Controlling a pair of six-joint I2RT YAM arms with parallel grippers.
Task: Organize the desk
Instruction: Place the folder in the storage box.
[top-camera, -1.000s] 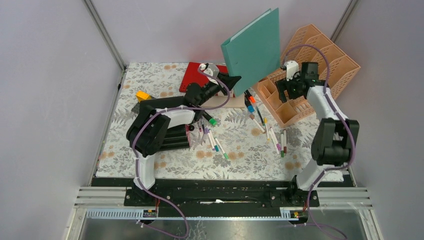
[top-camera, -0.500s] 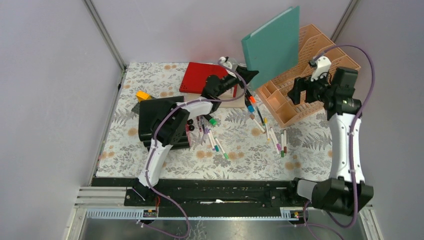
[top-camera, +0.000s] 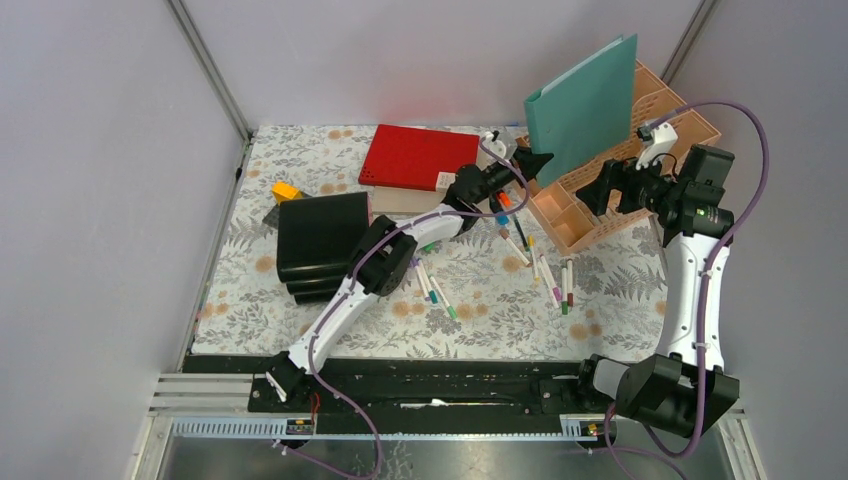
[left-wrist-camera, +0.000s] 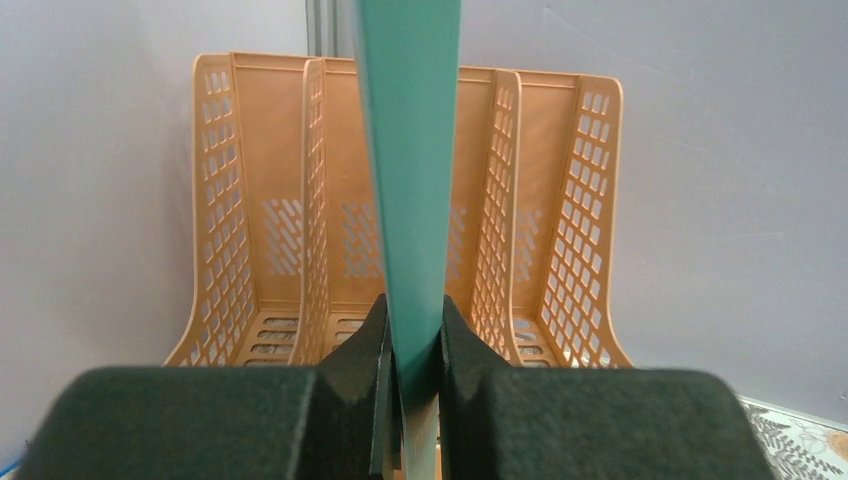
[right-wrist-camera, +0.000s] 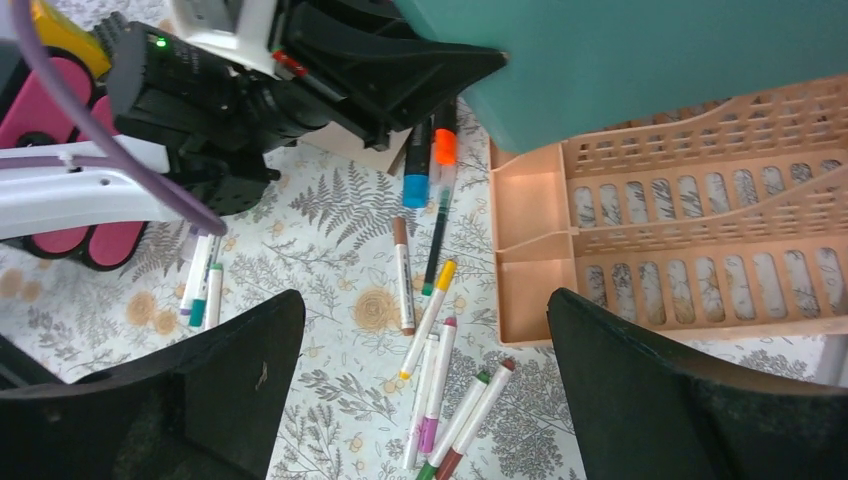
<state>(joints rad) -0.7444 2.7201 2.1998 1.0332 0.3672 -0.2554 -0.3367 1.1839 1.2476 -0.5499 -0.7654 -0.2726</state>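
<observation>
By rack (top-camera: 572, 222), folder (top-camera: 582, 105) in L gripper (top-camera: 529, 164)

A large rectangular tabletop (top-camera: 480, 328), covered in pale cloth printed with grey ferns and orange flowers, is seen. Coloured felt-tip markers (top-camera: 432, 284) are scattered loose across its middle, some just beside a peach slotted plastic organiser (top-camera: 572, 224) set at the far right. A flat red notebook (top-camera: 415, 157) is laid at the far edge, a black rounded case (top-camera: 318, 235) at the left, and a small yellow block (top-camera: 286, 190) near it.
</observation>
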